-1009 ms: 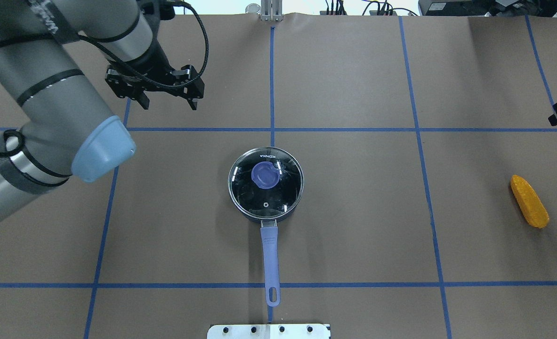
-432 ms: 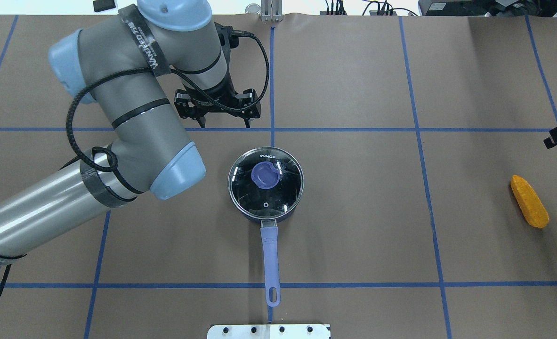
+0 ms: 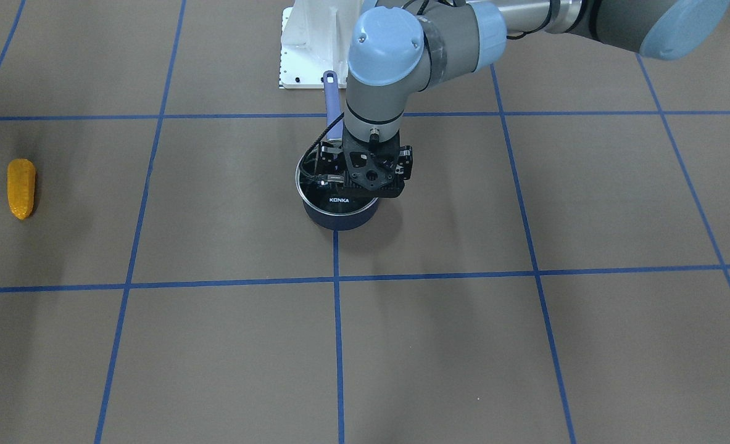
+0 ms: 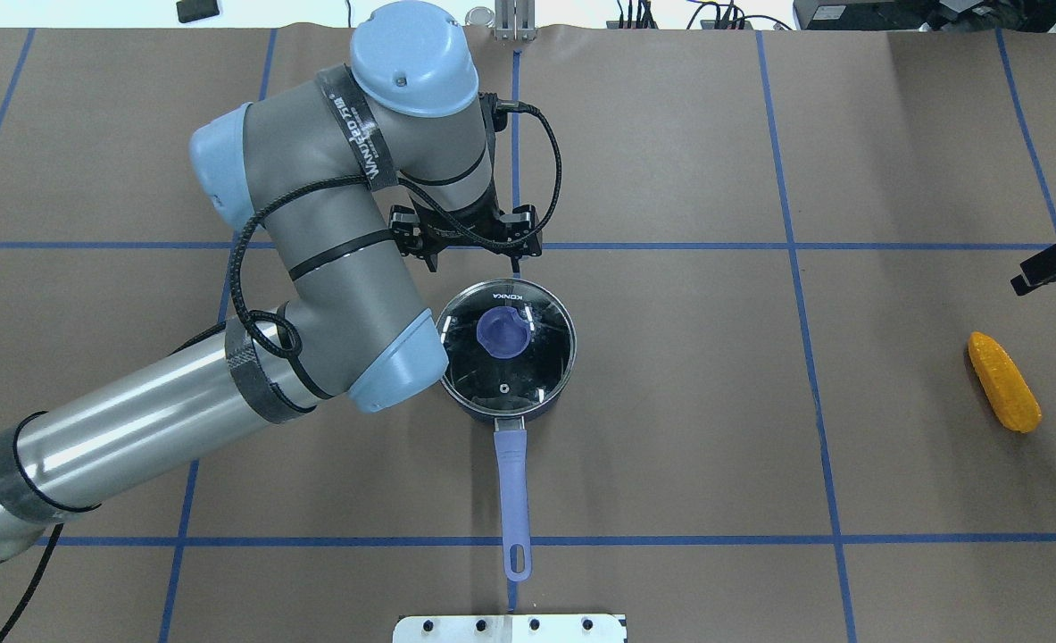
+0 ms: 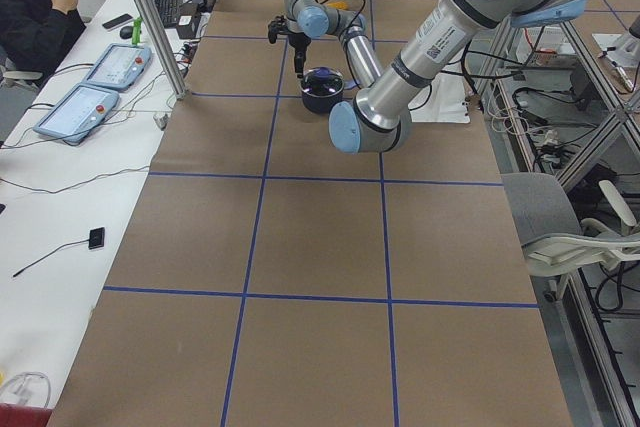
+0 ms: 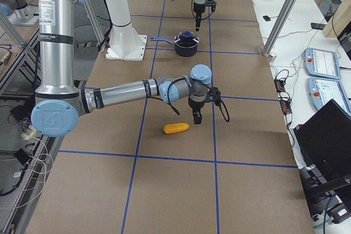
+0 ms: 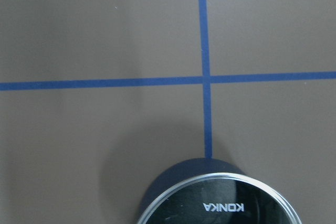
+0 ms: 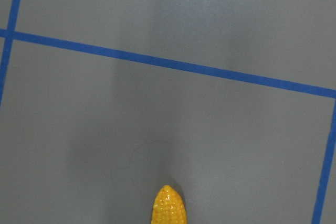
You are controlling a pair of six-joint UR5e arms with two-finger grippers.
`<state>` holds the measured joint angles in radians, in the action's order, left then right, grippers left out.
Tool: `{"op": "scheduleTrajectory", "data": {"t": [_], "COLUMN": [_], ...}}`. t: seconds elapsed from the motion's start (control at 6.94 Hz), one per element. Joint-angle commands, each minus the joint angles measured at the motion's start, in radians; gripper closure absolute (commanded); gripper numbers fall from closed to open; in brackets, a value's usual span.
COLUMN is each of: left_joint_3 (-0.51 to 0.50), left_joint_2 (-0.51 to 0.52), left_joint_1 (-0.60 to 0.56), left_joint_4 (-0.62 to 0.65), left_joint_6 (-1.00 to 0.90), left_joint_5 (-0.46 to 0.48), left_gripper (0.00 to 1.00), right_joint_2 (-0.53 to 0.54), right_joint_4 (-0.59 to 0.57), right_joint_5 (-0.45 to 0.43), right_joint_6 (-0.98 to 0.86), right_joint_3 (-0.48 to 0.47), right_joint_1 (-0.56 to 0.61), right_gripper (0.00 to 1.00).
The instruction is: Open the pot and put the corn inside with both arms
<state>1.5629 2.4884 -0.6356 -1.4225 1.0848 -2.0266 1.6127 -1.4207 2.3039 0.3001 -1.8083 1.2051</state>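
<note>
Overhead: the pot sits mid-table, glass lid on, handle at 6 o'clock. The left gripper hangs just past the rim at 12, jaws spread wide and empty — the front-facing view stacks it over the lid and hides the knob. The corn lies well out at the pot's 3 o'clock, with the right gripper near its 12; overhead and front views catch only slivers of it, so I can't tell its jaw width — its wrist view shows just the corn's tip at 6.
</note>
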Motion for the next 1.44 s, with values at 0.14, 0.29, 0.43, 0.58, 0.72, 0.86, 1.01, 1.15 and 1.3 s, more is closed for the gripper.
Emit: {"op": "scheduleTrajectory", "data": {"t": [0.14, 0.29, 0.43, 0.58, 0.72, 0.86, 1.01, 1.15, 1.3], "left_joint_3": [-0.003, -0.001, -0.003, -0.010, -0.026, -0.026, -0.026, -0.024, -0.023], "left_joint_2": [0.004, 0.012, 0.009, 0.007, 0.007, 0.006, 0.006, 0.007, 0.007], "left_joint_1": [0.060, 0.080, 0.085, 0.085, 0.090, 0.091, 0.096, 0.096, 0.096], "left_joint_4": [-0.001, -0.004, -0.004, -0.006, -0.007, -0.009, -0.012, -0.012, -0.012], "left_joint_6": [0.043, 0.069, 0.069, 0.069, 0.069, 0.069, 0.070, 0.073, 0.075], "left_joint_5": [0.034, 0.042, 0.042, 0.042, 0.042, 0.043, 0.042, 0.042, 0.042], "left_gripper": [0.00, 0.00, 0.01, 0.02, 0.02, 0.03, 0.08, 0.22, 0.37], "right_joint_2": [0.009, 0.009, 0.009, 0.009, 0.010, 0.009, 0.009, 0.009, 0.009], "right_joint_4": [0.037, 0.037, 0.037, 0.036, 0.037, 0.036, 0.037, 0.037, 0.037], "right_joint_5": [0.000, 0.000, -0.001, -0.001, -0.004, -0.004, -0.006, -0.009, -0.011], "right_joint_6": [0.036, 0.034, 0.034, 0.034, 0.034, 0.034, 0.034, 0.033, 0.033], "right_joint_3": [-0.006, -0.006, -0.005, -0.003, -0.002, -0.002, -0.002, 0.000, 0.000], "right_joint_1": [-0.030, -0.035, -0.036, -0.036, -0.036, -0.036, -0.039, -0.039, -0.039], "right_gripper": [0.03, 0.03, 0.03, 0.03, 0.02, 0.02, 0.02, 0.02, 0.02]}}
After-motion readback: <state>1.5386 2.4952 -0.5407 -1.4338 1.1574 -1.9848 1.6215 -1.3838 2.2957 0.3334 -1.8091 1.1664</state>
